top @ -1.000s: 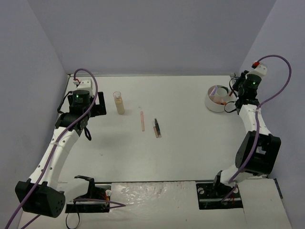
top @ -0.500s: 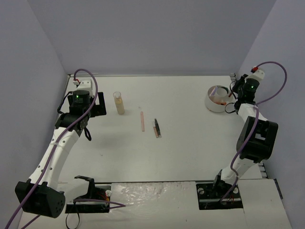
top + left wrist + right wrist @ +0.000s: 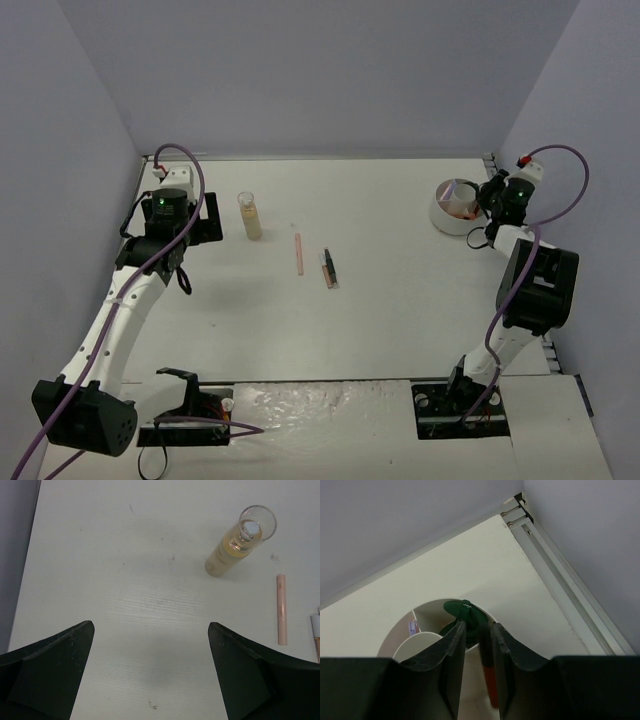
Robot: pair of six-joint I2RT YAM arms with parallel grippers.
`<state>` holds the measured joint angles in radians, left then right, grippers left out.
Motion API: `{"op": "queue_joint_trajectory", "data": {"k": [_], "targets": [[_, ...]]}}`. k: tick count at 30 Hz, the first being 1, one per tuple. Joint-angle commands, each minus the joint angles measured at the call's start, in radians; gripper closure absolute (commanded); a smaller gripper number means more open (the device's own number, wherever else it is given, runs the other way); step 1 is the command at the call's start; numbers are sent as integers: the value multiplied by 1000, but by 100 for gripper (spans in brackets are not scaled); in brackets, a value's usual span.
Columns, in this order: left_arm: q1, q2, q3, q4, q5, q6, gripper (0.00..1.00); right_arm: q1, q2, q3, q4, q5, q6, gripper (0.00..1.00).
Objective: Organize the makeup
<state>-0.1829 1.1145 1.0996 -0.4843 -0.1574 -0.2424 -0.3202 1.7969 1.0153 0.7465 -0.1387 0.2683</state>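
White plastic makes the one divided bowl (image 3: 445,222), which stands at 2 o'clock on the table (image 3: 400,320). On the open surface I count one clear bottle (image 3: 250,216) with beige liquid, upright at 10 o'clock. There is one pink stick (image 3: 298,253) near the centre, and one black stick (image 3: 327,264) just at 4 o'clock of the pink one. Something paler touches the black stick, but it is too small to name.

Inside the bowl lie one red stick (image 3: 490,682), a lilac stick (image 3: 412,626) in another compartment, and a dark green disc (image 3: 461,608) leaning at the far rim. More green shows behind it, and I cannot count the discs.

Along the 9 o'clock side the left arm reaches up. The left gripper (image 3: 151,626) hangs over bare table, its jaws wide apart and holding nothing, with the bottle at 3 o'clock of it.

Sharply folded, the right arm has the right gripper (image 3: 478,626) pointing nearly level toward the bowl. Its jaws stand a little apart, the gap wider than the red stick seen in it.
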Motion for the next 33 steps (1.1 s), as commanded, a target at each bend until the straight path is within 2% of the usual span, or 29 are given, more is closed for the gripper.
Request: {"op": "queue_joint_trajectory", "data": {"k": [1, 2, 7, 9, 13, 18, 20, 23, 29, 33], "targets": [[7, -23, 36, 39, -1, -3, 3, -5, -53, 2, 85, 5, 9, 70], [7, -24, 35, 40, 3, -3, 3, -5, -62, 3, 76, 5, 8, 69], [7, -31, 31, 55, 37, -9, 3, -5, -144, -8, 17, 11, 21, 49], [7, -33, 32, 53, 42, -12, 3, -6, -197, 0, -53, 17, 28, 37], [6, -34, 47, 49, 112, -19, 3, -2, -349, 28, -229, 12, 44, 22], [-17, -35, 34, 68, 235, -91, 3, -2, -533, 72, -455, -39, 57, 14], [-71, -18, 41, 61, 222, -114, 3, 0, -627, 48, -489, -80, 82, 10], [-190, 26, 46, 68, 123, -142, 3, 30, -766, -39, -464, -113, 136, 8], [-428, 179, 79, 92, -47, -213, 3, 149, -856, -87, -531, -73, 124, 0], [-513, 316, 149, 72, -143, -237, 3, 210, -911, -136, -546, -61, 114, 0]]}}
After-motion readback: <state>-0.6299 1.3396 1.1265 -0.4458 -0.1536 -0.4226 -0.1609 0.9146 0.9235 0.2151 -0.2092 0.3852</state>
